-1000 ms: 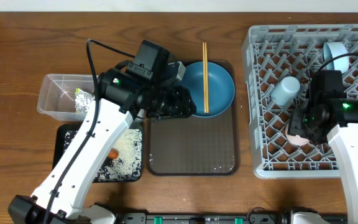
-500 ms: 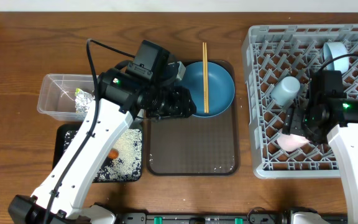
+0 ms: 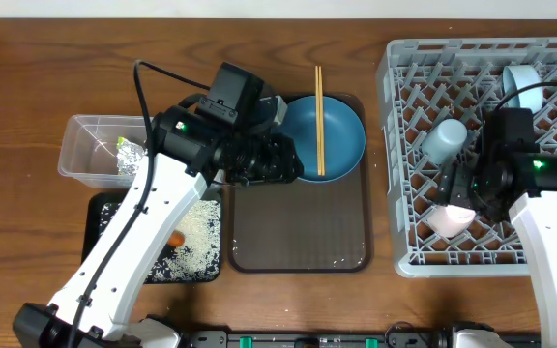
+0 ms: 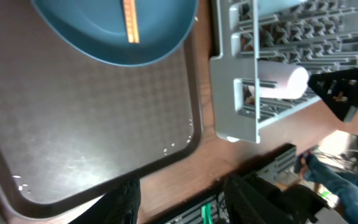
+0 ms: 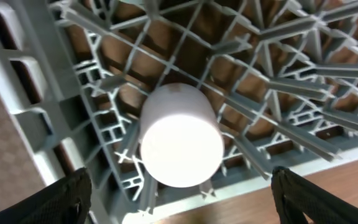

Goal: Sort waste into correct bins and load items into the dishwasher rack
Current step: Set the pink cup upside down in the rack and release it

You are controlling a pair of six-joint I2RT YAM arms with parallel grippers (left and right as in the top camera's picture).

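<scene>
The grey dishwasher rack (image 3: pixel 549 246) is at the right. A light blue cup (image 3: pixel 445 142) and a light blue bowl (image 3: pixel 522 82) sit in it. The pale pink cup (image 3: pixel 450 218) lies in its front-left part. My right gripper (image 3: pixel 467 193) hovers just over that cup. In the right wrist view the fingers (image 5: pixel 180 183) are wide apart, with the cup (image 5: pixel 180 140) between them and resting on the lattice. The blue plate (image 3: pixel 341 135) with wooden chopsticks (image 3: pixel 319 116) across it sits on the brown tray (image 3: pixel 298 222). My left gripper (image 3: pixel 283 159) is open and empty beside the plate's left edge (image 4: pixel 182 199).
A clear tub (image 3: pixel 90 135) at the left holds the foil wrapper (image 3: pixel 129 159). In front of it, a black tray (image 3: pixel 104 208) holds rice bits and the carrot piece (image 3: pixel 175 238). My left arm crosses over both. The plate (image 4: pixel 117 37) and rack wall (image 4: pixel 235 93) show in the left wrist view.
The pink cup has slid out from under my right gripper toward the rack's front-left and now lies free. The left arm has not moved.
</scene>
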